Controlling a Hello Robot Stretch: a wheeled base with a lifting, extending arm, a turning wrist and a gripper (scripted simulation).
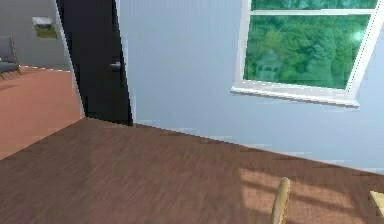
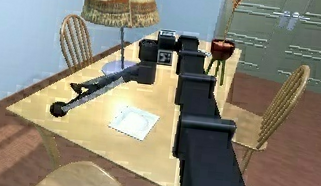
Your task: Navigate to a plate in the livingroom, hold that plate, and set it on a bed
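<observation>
Nearest, the arm's dark bar (image 2: 207, 157) reached over the table (image 2: 83, 135) toward the lamp (image 2: 121, 6). The plate (image 2: 137, 122) lay flat on the table top (image 2: 116, 126), on the camera side of the lamp's base, with the claw (image 2: 67, 104) near it. The claw held nothing. The plate looked stiff, light, glazed-slick and breakable, probably best taken by its rim. Being square, it had no long axis, and its face pointed up.
</observation>
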